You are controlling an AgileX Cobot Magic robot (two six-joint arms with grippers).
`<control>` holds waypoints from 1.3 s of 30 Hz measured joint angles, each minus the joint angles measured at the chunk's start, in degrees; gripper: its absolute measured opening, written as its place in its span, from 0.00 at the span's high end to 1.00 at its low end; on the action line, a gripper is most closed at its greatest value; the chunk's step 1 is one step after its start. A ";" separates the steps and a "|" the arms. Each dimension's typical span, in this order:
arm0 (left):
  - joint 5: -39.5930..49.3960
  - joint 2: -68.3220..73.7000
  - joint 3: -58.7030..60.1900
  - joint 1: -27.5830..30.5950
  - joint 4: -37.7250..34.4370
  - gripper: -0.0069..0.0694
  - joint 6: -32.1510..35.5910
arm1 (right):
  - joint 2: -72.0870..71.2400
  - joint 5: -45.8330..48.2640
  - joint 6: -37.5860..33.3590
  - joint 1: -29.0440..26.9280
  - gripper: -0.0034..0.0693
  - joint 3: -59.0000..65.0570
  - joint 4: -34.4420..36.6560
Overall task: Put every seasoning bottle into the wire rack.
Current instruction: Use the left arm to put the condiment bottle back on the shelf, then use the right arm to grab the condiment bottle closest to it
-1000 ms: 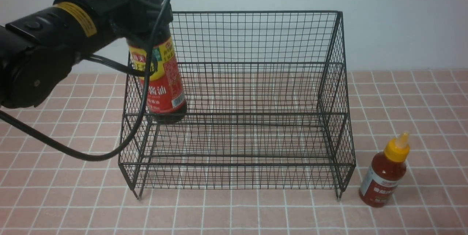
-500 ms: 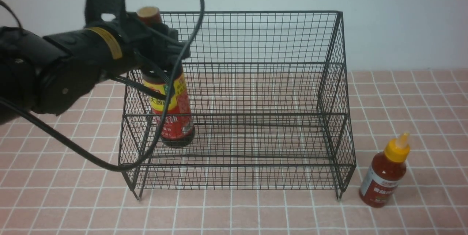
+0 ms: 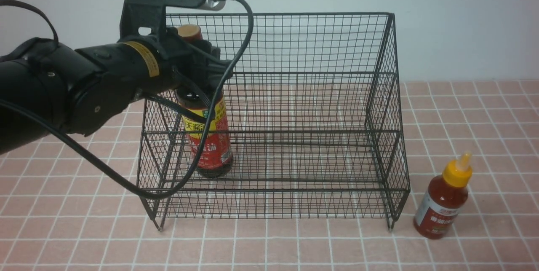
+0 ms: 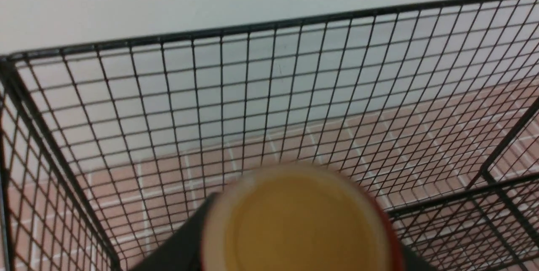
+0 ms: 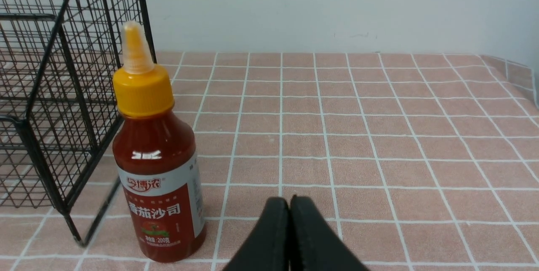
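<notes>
the left gripper is hanging in over the left end of the wire rack, wrapping around the red neck of the soy-sauce bottle just under its cap. its fingers are hiding behind the wrist and the black cable, so i cannot tell whether they are pinching the bottle or standing loose around it. the bottle is sitting low inside the rack, its base down at the front lower tier, leaning a little with its cap toward the left (in the left wrist view the cap is filling the foreground, blurred, with the back mesh behind it). the red sauce squeeze bottle is standing upright on the pink tiled tabletop, outside the rack, just beside its front right leg. the right gripper is hovering low near that bottle, its fingers pressing together with nothing between them.
</notes>
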 joint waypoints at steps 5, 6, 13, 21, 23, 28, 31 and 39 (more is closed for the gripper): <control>2.75 -1.43 -0.34 -0.15 -0.05 0.33 0.00 | 0.00 0.00 0.00 0.00 0.97 0.00 0.00; 3.18 -1.56 -0.34 -0.15 -0.05 0.33 0.00 | 0.00 0.00 0.00 0.00 0.97 0.00 0.00; 9.26 -11.35 -0.34 -0.17 -0.22 0.31 1.73 | 0.00 0.00 0.00 0.00 0.97 0.00 0.00; 20.66 -27.78 -0.40 -0.17 -0.66 0.58 3.18 | 0.00 0.00 0.00 0.00 0.97 0.00 0.00; 24.05 -30.93 -0.40 -0.17 -0.78 0.70 3.39 | 0.00 0.00 0.00 0.00 0.97 0.00 0.00; 33.93 -39.58 -0.40 -0.17 -1.34 0.91 3.38 | 0.00 0.00 0.00 0.00 0.97 0.00 0.00; 36.81 -43.68 -0.40 -0.17 -1.91 0.92 3.33 | 0.00 0.00 0.00 0.00 0.97 0.00 0.00; 37.57 -49.41 -0.51 -0.17 -2.32 0.92 2.96 | 0.00 0.00 0.00 0.00 0.97 0.00 0.00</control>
